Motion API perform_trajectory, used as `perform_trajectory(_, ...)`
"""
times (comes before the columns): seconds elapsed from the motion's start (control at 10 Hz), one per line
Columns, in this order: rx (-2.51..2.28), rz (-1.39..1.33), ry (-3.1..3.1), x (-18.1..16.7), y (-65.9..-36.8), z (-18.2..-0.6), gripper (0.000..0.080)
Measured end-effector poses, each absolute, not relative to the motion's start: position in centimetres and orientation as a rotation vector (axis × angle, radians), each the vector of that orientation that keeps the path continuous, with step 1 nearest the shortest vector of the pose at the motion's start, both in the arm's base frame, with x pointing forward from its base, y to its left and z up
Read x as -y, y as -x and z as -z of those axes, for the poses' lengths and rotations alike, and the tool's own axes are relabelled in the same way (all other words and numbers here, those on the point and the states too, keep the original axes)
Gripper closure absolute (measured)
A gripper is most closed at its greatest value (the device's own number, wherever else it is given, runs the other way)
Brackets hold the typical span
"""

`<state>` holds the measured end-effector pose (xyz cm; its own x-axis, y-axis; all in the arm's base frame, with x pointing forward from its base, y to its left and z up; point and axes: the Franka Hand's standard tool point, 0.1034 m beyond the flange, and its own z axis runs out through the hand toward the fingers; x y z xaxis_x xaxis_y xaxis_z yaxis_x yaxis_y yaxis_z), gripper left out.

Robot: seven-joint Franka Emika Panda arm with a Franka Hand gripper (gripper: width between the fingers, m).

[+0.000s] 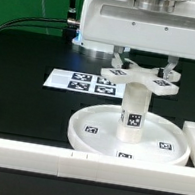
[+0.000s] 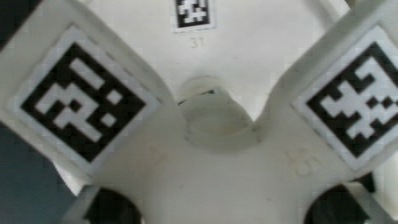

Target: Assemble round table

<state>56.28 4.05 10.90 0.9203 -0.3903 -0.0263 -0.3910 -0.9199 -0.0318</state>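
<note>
Round table stands half built: the disc (image 1: 171, 134) lies on the near side of the marker board (image 1: 83, 82), with the cylinder (image 1: 132, 113) upright in its hub. At the cylinder's top the gripper (image 1: 143, 68) pinches the cross (image 1: 138, 82), jaws about half open. Next, I reckon, the cross must be pressed squarely down and turned on.
</note>
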Motion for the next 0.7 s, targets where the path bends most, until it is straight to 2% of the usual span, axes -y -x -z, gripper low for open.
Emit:
perform_trajectory(0.3,-1.132,0.017,2.865,-4.02,-56.39,-10.84,0.0354)
perform_trajectory(0.7,-1.415,0.004,2.730,-3.99,-56.40,-10.83,0.0354)
